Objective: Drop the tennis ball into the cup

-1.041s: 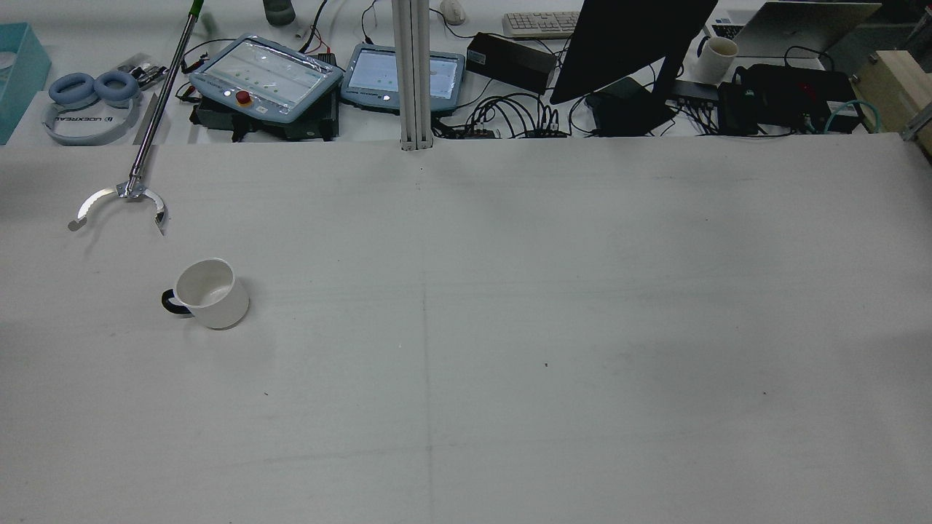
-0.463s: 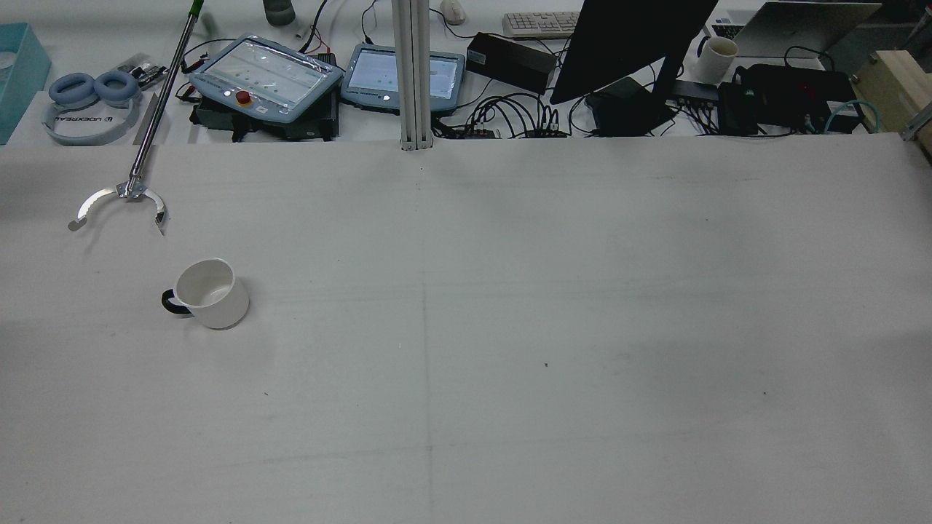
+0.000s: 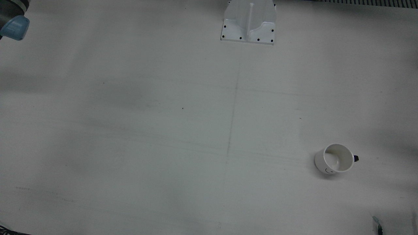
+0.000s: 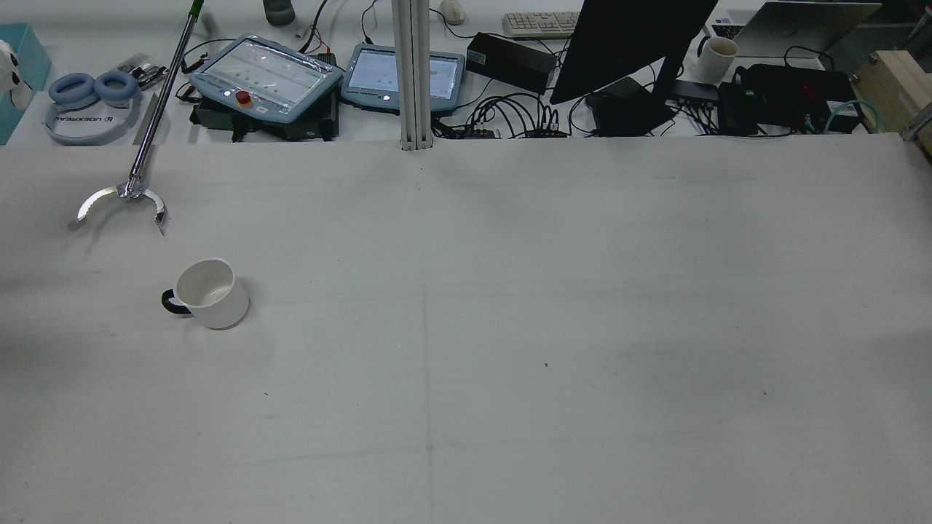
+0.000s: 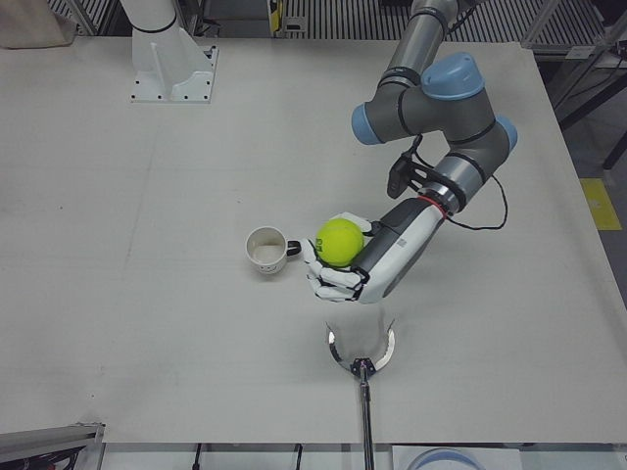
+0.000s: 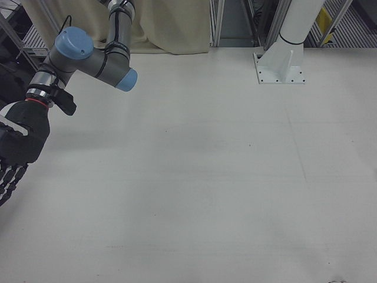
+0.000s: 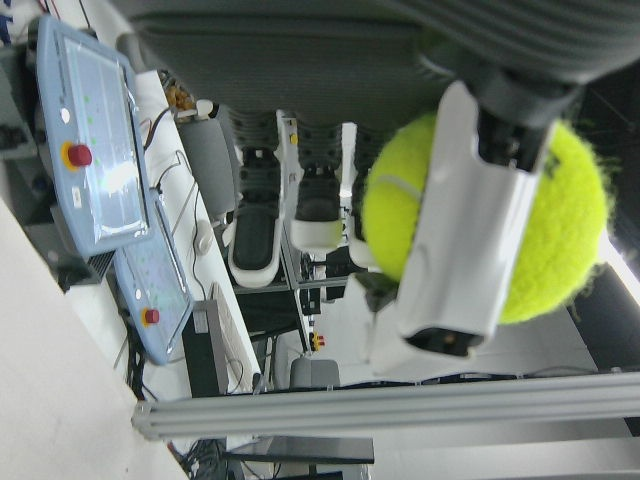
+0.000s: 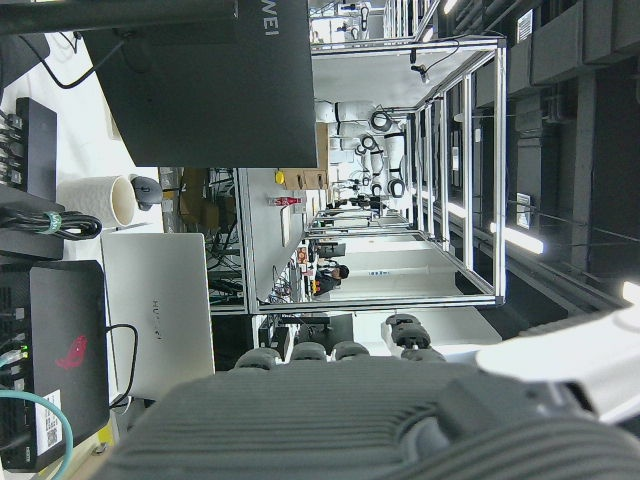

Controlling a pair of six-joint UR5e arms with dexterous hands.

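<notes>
The yellow-green tennis ball [image 5: 340,242] sits in my left hand [image 5: 370,262], whose fingers are closed on it, held above the table. The left hand view shows the ball [image 7: 565,235] close up behind a white finger [image 7: 465,240]. The white cup [image 5: 265,250] with a dark handle stands upright on the table, just to the view's left of the ball and lower. The cup also shows in the rear view [image 4: 211,292] and the front view [image 3: 336,159]; it is empty. My right hand [image 6: 16,150] hangs at the right-front view's left edge, fingers spread, empty.
A metal reacher tool with a curved claw [image 5: 361,352] lies on the table near the cup, also in the rear view [image 4: 120,200]. Teach pendants [image 4: 266,73], headphones [image 4: 91,91], a monitor and cables crowd the bench beyond the table's far edge.
In the rear view a small white tip has appeared at the upper left edge. The cup and the reacher tool have not moved.
</notes>
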